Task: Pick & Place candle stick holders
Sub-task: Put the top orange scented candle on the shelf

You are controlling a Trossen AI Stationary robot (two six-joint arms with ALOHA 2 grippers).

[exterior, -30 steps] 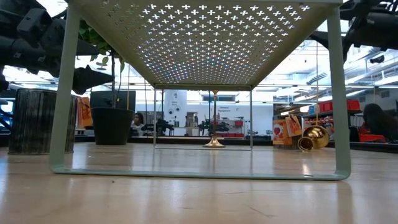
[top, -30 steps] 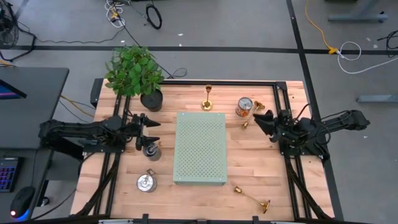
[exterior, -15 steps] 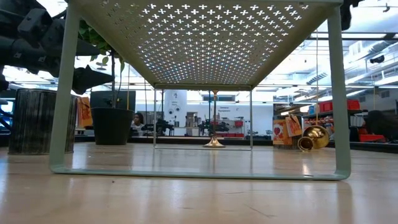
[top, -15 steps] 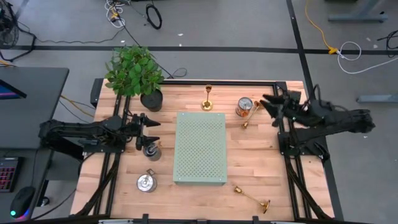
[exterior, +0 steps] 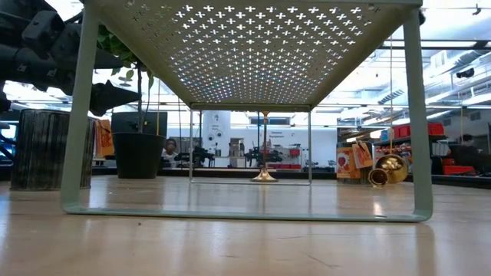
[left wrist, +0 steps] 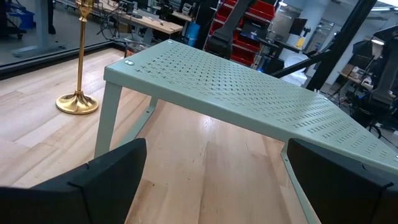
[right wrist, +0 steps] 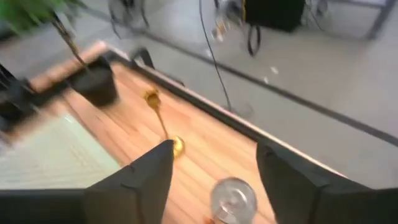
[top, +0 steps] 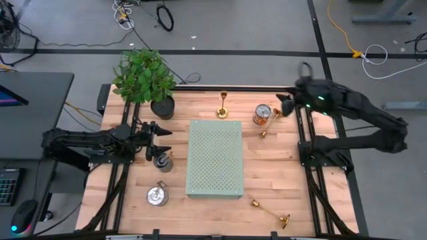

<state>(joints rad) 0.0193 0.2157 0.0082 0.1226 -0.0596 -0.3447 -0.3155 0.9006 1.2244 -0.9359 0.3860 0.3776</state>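
right wrist view all smeared, upright candlestick (right wrist: 160,121) just a gold streak, round tin (right wrist: 233,199) below it cut by the frame edge; low view, green rack (exterior: 253,46) leg just right of the fallen candlestick (exterior: 386,170); left gripper (left wrist: 205,186) fingers cropped at the bottom

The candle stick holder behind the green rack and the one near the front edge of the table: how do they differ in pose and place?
The rear candle stick holder stands upright on its base; the front candle stick holder lies on its side. The rear one is close behind the green rack; the front one lies apart, toward the right. Both are brass-gold, and neither is held.
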